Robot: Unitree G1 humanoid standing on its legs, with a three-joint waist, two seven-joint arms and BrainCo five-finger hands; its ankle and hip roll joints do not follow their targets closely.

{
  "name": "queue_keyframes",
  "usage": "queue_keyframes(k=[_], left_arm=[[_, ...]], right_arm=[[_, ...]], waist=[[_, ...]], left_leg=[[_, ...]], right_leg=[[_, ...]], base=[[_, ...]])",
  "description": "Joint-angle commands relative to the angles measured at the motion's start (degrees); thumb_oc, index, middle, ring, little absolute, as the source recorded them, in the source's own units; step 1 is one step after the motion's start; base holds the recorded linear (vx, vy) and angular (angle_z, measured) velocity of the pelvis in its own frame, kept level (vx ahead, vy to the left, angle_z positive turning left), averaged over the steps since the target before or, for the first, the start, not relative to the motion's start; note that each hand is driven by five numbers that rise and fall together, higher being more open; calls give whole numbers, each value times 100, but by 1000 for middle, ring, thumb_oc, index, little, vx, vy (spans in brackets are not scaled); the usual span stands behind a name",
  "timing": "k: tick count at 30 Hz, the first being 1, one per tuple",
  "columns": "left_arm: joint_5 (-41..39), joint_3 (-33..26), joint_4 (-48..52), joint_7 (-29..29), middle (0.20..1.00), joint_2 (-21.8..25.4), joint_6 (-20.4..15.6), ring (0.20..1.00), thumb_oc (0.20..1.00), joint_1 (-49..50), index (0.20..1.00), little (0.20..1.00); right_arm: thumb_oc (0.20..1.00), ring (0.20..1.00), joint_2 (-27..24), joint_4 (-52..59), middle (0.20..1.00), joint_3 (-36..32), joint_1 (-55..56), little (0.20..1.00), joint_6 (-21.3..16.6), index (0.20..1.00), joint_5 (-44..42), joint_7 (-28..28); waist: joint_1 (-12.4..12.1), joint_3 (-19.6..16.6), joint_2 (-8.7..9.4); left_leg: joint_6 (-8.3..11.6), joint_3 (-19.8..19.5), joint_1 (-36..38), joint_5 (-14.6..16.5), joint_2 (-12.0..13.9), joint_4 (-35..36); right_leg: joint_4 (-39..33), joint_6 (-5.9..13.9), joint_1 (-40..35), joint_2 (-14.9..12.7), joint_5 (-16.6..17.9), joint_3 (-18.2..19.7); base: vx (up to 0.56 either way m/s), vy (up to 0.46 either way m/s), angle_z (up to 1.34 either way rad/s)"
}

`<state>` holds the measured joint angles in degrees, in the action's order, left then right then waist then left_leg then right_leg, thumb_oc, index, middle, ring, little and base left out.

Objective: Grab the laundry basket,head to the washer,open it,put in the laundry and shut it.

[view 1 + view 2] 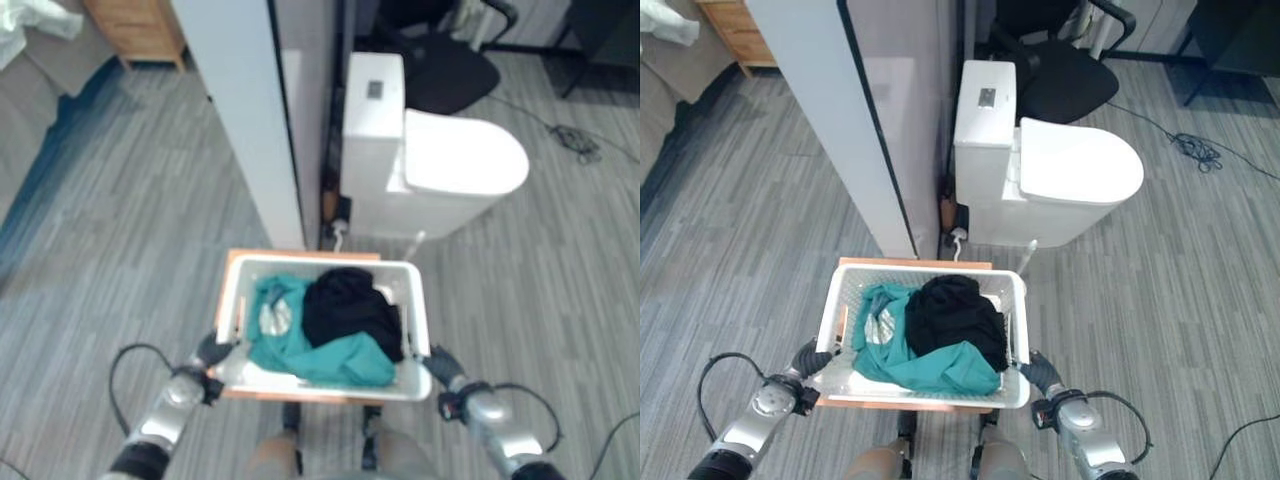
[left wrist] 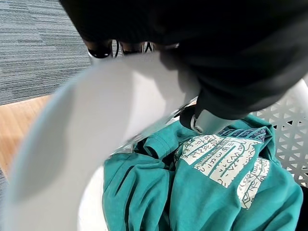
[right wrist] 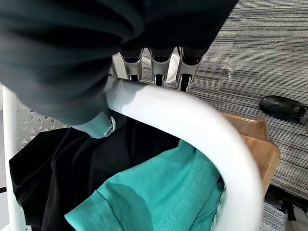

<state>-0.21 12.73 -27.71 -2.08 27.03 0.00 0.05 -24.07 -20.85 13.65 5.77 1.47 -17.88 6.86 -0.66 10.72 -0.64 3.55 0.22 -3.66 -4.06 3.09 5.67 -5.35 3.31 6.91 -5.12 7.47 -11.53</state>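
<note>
Basket (image 1: pixel 1015 325): white plastic, smooth rim, perforated lattice walls. Inside, soft matt cloth: a teal shirt (image 1: pixel 930 365) and a black garment (image 1: pixel 955 310). Stool (image 1: pixel 910 265) of pale smooth wood; floor (image 1: pixel 760 240) matt grey striped carpet; toilet (image 1: pixel 1070 170) glossy white

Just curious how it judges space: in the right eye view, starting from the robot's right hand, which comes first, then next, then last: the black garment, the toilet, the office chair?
From the right hand:
1. Black garment, in the basket beside it.
2. Toilet, on the floor beyond the basket.
3. Office chair, behind the toilet.
</note>
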Motion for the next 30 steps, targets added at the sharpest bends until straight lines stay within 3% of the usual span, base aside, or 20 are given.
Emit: queue_keyframes(k=[1, 5, 9, 13, 16, 20, 22, 24, 25, 27, 28, 30], left_arm=[[-645, -988, -179, -46, 200, 502, -371, 200, 200, -241, 200, 200], [-790, -1090, 118, 64, 200, 490, -381, 200, 200, 61, 200, 200], [-842, -1135, 413, 116, 200, 399, -390, 200, 200, 241, 200, 200], [-925, -1033, 367, 71, 200, 309, -438, 200, 200, 42, 200, 200], [-924, -907, 516, 99, 200, 151, -460, 200, 200, -104, 200, 200], [-892, -1041, 755, 170, 200, 129, -439, 200, 200, 190, 200, 200], [-864, -1091, 830, 197, 200, 130, -437, 200, 200, 341, 200, 200], [-824, -1087, 879, 208, 200, 116, -442, 200, 200, 382, 200, 200], [-761, -1074, 975, 241, 200, 117, -442, 200, 200, 421, 200, 200], [-701, -1046, 1054, 256, 200, 133, -470, 200, 200, 394, 200, 200], [-631, -1089, 1141, 241, 200, 190, -471, 200, 200, 416, 200, 200], [-586, -1119, 1158, 258, 200, 225, -480, 200, 200, 436, 200, 200]], right_arm=[[200, 200, -252, 485, 200, -757, 297, 200, -518, 200, -238, 206], [200, 200, -363, 678, 200, -980, 634, 200, -468, 200, -228, 245], [200, 200, -467, 672, 200, -1123, 695, 200, -510, 200, -176, 176], [200, 200, -520, 594, 200, -1186, 630, 200, -552, 200, -237, 23], [200, 200, -574, 655, 200, -1250, 578, 200, -576, 200, -309, -54], [200, 200, -593, 734, 200, -1290, 570, 200, -578, 200, -391, 28], [200, 200, -582, 746, 200, -1277, 548, 200, -559, 200, -453, 68], [200, 200, -550, 745, 200, -1289, 530, 200, -567, 200, -497, 72], [200, 200, -516, 803, 200, -1314, 541, 200, -558, 200, -526, 80], [200, 200, -468, 826, 200, -1382, 508, 200, -565, 200, -510, 61], [200, 200, -380, 829, 200, -1337, 380, 200, -566, 200, -436, 22], [200, 200, -318, 810, 200, -1319, 334, 200, -574, 200, -427, 9]], waist=[[-124, -354, 193], [-124, -446, 164], [-150, -492, 113], [-111, -435, 170], [47, -308, 350], [113, -334, 352], [147, -426, 287], [204, -498, 212], [246, -543, 122], [289, -546, 90], [249, -475, 145], [213, -441, 173]], left_leg=[[-4, 24, -162, 233, 61, -73], [113, -60, -82, 169, 234, -93], [311, -176, -184, -111, 468, -124], [407, -200, -476, -268, 549, -291], [248, -45, -365, 534, 569, -1418], [166, -716, 20, 768, 583, -2311], [188, -1082, 314, 806, 596, -2310], [220, -1162, 529, 907, 638, -2080], [233, -1045, 786, 1188, 651, -1694], [208, -832, 905, 1468, 562, -1472], [49, -745, 928, 1773, 276, -1423], [-23, -687, 956, 1865, 155, -1415]], right_leg=[[78, 381, -324, -298, -430, -163], [51, 294, -519, -104, -558, -216], [35, 183, -601, 144, -729, -264], [35, 166, -557, 136, -753, -342], [62, 175, -442, -74, -516, -348], [71, 234, -349, -149, -284, -85], [64, 296, -267, -177, -187, 44], [65, 343, -213, -193, -131, 81], [69, 413, -122, -268, -11, 154], [93, 540, -6, -486, 159, 173], [125, 677, 143, -762, 416, 268], [162, 750, 217, -881, 484, 276]], base=[[-37, -133, 10], [-44, -144, 18], [-122, -121, 11], [-142, -26, 14], [-223, 93, 23], [-49, 186, 0], [-17, 211, -24], [-40, 294, -24], [-118, 505, -21], [-206, 529, -27], [-272, 544, -24], [-180, 330, -18]])
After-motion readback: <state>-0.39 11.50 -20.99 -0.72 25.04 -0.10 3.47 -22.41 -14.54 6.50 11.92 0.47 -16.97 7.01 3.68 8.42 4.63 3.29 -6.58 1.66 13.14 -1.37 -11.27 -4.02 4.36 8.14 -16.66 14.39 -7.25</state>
